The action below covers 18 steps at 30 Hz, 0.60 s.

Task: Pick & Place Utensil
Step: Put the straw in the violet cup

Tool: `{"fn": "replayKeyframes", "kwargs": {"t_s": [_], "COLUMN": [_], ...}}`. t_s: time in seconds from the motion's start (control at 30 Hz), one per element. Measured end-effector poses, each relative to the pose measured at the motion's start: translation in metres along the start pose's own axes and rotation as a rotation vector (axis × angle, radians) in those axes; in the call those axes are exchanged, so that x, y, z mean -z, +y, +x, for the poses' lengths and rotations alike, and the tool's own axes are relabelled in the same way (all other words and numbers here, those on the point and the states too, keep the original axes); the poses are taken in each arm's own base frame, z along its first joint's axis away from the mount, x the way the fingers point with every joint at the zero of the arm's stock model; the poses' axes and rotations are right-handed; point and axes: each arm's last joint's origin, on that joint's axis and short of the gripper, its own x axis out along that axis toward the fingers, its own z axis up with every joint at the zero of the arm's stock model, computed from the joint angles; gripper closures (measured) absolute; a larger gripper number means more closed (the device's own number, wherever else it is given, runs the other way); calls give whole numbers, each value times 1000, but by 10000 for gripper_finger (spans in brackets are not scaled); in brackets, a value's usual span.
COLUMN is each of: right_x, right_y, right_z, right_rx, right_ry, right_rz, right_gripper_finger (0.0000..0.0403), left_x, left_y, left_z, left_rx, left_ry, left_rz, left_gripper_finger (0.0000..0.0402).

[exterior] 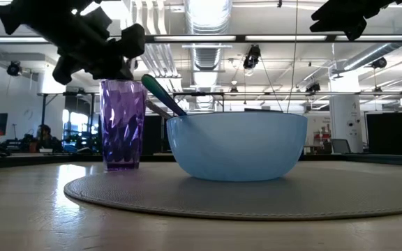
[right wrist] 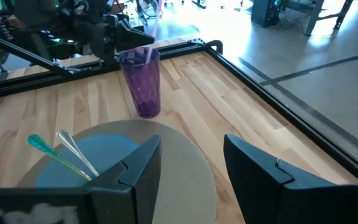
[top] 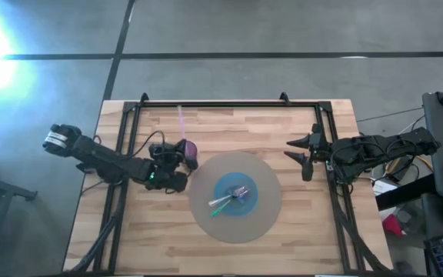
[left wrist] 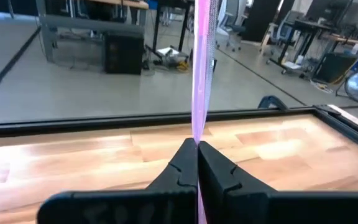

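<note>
A purple cup (top: pixel 190 151) (right wrist: pixel 140 84) stands on the wood at the left rim of a round grey mat (top: pixel 206 211). A translucent pink utensil (top: pixel 181 121) (right wrist: pixel 149 55) has its lower end in the cup and slants up toward the far edge. My left gripper (top: pixel 180 159) (left wrist: pixel 197 144) sits at the cup's rim, shut on the utensil. On the mat stands a blue bowl (top: pixel 218 192) (exterior: pixel 236 146) holding a green utensil (right wrist: pixel 42 144) and a clear one (right wrist: pixel 73 146). My right gripper (top: pixel 304 154) (right wrist: pixel 191 149) hovers open over the table's right side. My left gripper pinches the pink utensil's flat handle (left wrist: pixel 197 132) between its two fingers, coming nearly level from the table's left. The handle runs on past the fingertips, up and toward the far edge. The utensil's lower end is inside the purple cup.
Black frame rails (top: pixel 229 104) run along the table's far, left and right sides. Bare wood (top: pixel 229 258) lies near the front edge and beyond the cup. Cables and gear sit off the table's right edge.
</note>
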Motion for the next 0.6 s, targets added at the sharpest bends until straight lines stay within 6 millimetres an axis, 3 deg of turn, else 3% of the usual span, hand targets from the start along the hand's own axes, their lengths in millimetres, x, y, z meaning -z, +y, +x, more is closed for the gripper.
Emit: {"fn": "replayKeyframes", "kwargs": {"t_s": [0.4,0.6], "right_x": [0,0], "right_y": [0,0], "right_z": [0,0], "right_rx": [0,0], "right_ry": [0,0], "right_rz": [0,0], "right_gripper_finger": [234,234], "left_x": [-15,-13], "left_y": [-14,-12], "left_z": [4,4], "left_rx": [52,49], "left_ry": [82,107], "left_rz": [52,72], "left_gripper_finger": [401,401]}}
